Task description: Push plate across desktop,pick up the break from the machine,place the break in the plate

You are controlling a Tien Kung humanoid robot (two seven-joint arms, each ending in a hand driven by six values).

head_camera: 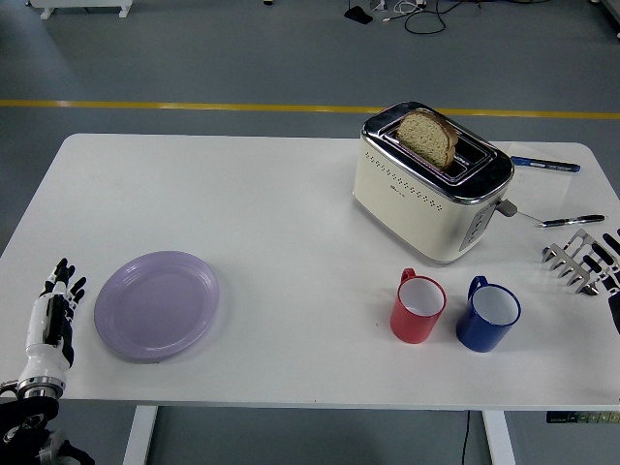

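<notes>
Head view: left hand (53, 315), fingers straight and apart, waits beside the unpushed purple plate (157, 305) (bread (429, 138) still in toaster (431, 199)).

We see a lilac plate (157, 304), cream-and-chrome toaster (429, 182), brown bread (430, 137), red mug (418, 306), blue mug (489, 315), white table (242, 203).

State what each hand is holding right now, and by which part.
The right hand holds the slotted metal tongs in its fingers; the left hand holds nothing. The left hand lies open on the table beside the purple plate, not touching it. The right hand is at the right edge. The bread sits in the toaster.
</notes>
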